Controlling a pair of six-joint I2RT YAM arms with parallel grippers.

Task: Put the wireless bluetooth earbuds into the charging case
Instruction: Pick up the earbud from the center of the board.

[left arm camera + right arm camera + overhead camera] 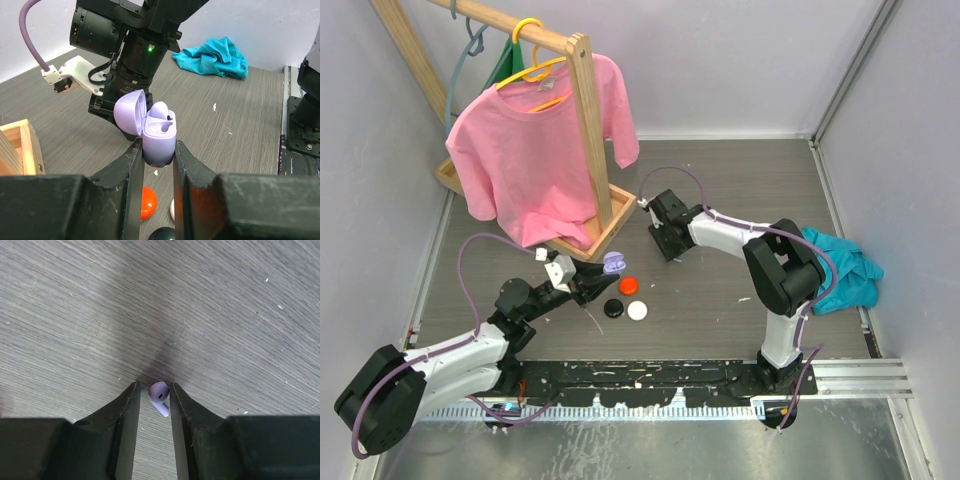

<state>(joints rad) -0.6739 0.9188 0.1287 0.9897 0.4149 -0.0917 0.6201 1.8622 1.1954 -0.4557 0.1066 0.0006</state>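
Observation:
My left gripper (158,150) (592,290) is shut on the lower half of a lilac charging case (159,142) (612,263), held above the table. The case lid (130,111) stands open, and one pale purple earbud (160,112) sits in it. Farther back, my right gripper (154,385) (672,256) points down at the table, its fingertips on the surface. They are open around a second purple earbud (159,392) that lies there. The top view hides all but the stem of that earbud under the gripper.
Three small round pieces lie under the held case: orange-red (627,285), black (613,308) and white (637,310). A wooden rack (590,140) with a pink T-shirt (535,150) stands at the back left. A teal cloth (840,270) lies at the right.

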